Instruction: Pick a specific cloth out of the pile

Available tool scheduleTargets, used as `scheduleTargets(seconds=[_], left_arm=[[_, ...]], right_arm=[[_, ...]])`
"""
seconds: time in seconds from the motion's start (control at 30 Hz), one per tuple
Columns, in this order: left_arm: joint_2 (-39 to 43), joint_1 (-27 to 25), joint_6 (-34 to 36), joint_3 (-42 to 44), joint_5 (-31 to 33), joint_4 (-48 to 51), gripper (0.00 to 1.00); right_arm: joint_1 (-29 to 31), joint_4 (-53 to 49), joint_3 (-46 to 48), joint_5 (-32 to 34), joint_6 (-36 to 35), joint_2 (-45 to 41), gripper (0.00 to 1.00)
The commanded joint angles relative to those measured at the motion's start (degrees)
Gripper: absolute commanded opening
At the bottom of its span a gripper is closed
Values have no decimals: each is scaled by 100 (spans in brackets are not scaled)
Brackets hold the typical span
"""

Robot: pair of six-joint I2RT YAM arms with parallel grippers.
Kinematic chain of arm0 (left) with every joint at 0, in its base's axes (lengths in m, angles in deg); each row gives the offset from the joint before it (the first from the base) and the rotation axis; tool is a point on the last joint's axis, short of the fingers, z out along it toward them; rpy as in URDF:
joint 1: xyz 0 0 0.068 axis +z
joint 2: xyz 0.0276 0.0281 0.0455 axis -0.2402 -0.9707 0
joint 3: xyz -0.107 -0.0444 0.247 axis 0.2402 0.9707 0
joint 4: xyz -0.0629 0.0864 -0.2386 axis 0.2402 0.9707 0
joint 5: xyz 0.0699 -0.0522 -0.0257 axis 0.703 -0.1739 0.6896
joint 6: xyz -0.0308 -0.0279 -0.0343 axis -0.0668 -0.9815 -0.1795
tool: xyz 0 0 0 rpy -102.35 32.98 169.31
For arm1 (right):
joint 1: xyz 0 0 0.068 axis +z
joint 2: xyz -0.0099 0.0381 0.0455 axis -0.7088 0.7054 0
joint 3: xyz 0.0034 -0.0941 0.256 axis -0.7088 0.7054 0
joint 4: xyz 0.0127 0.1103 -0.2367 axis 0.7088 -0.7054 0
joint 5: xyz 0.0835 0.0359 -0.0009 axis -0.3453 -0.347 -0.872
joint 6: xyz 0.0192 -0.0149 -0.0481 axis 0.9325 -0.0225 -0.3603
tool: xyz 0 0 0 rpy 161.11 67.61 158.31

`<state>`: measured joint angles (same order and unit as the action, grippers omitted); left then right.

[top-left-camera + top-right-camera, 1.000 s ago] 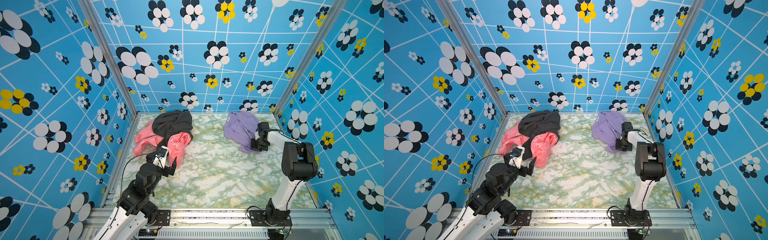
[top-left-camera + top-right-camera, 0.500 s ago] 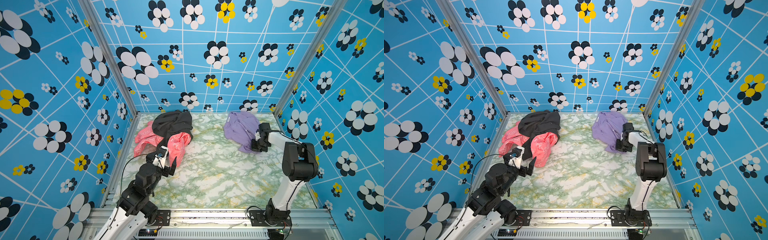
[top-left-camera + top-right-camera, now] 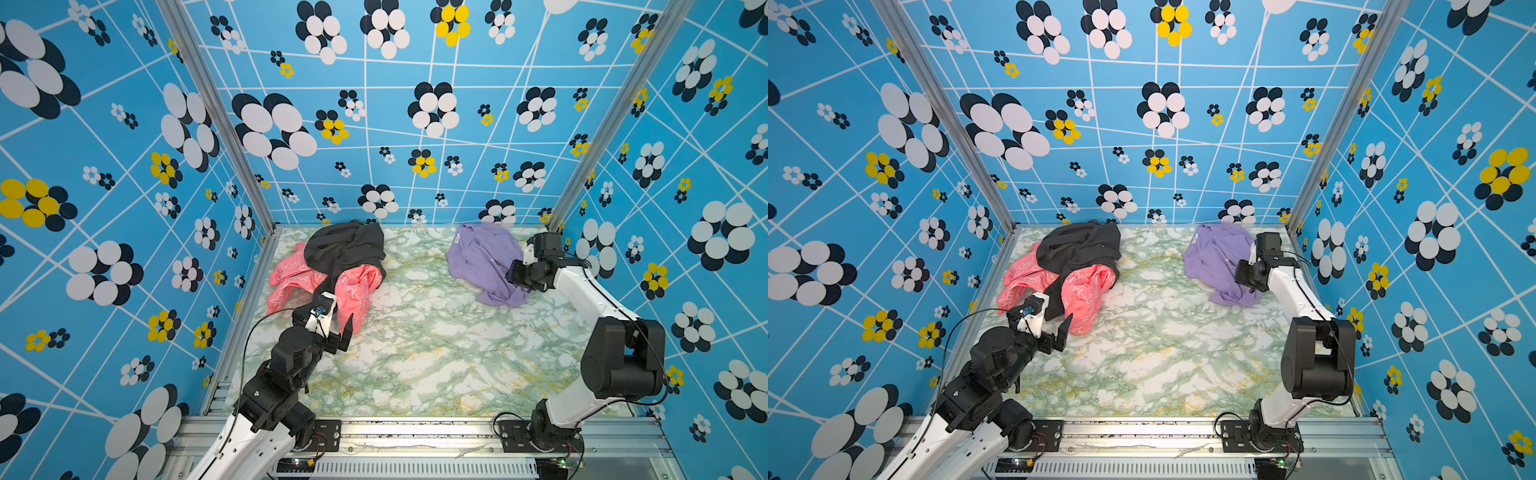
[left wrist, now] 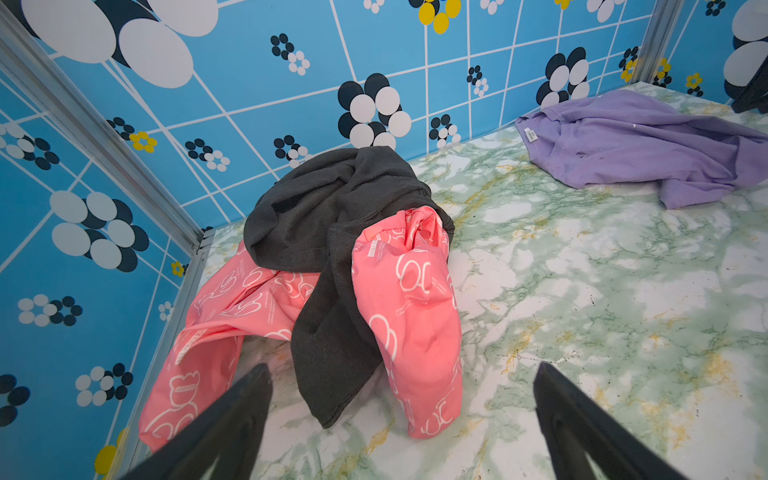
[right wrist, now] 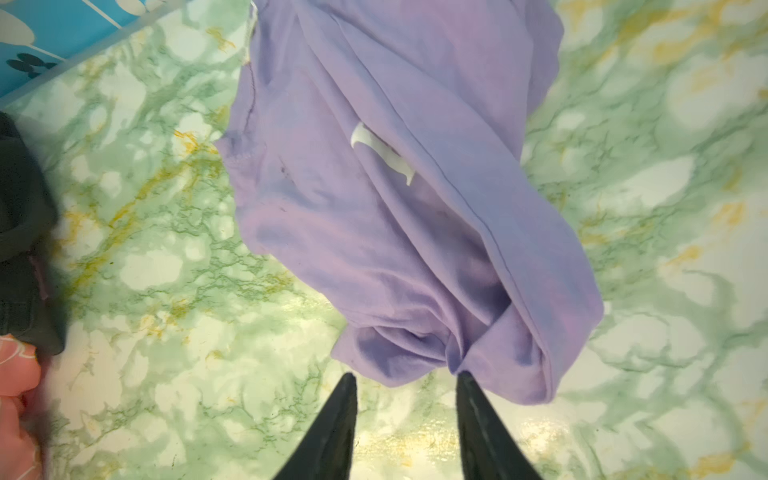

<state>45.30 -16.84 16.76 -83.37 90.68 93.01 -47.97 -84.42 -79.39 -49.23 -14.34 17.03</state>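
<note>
The lavender cloth (image 3: pixel 482 262) lies crumpled by itself at the back right of the marble table (image 3: pixel 436 353), a white label (image 5: pixel 382 153) showing on it. It lies apart from the pile, where a black garment (image 3: pixel 345 249) is draped over a coral-pink printed cloth (image 3: pixel 357 291) at the back left. My right gripper (image 5: pixel 406 375) is open at the lavender cloth's near edge, both fingertips clear above the cloth and bare marble between the jaws. My left gripper (image 4: pixel 401 368) stands wide open and empty, just in front of the pile.
Blue flower-patterned walls (image 3: pixel 374 124) close in the table at the back and both sides, with metal posts (image 3: pixel 232 137) in the corners. A metal rail (image 3: pixel 415 428) carrying both arm bases runs along the front edge.
The right gripper's jaws have parted above the lavender cloth, which still rests on the table. The left arm has stayed still.
</note>
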Motion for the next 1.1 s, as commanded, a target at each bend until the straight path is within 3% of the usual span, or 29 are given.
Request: scheduleTargets(seconds=[0.0, 0.27, 0.53, 0.83, 1.07], left_arm=[[65, 42, 68, 86, 29, -21, 99], [65, 42, 66, 85, 30, -12, 99], [50, 40, 83, 102, 45, -21, 99], [4, 59, 118, 115, 61, -30, 99], [-20, 68, 118, 118, 41, -30, 99]], right_arm=[[-7, -115, -366, -64, -14, 149, 49], [42, -870, -1648, 381, -525, 1147, 59], [129, -1197, -2923, 520, -705, 2266, 62], [303, -1700, -4191, 546, -957, 3426, 59], [318, -1754, -4401, 649, -1095, 3806, 50]])
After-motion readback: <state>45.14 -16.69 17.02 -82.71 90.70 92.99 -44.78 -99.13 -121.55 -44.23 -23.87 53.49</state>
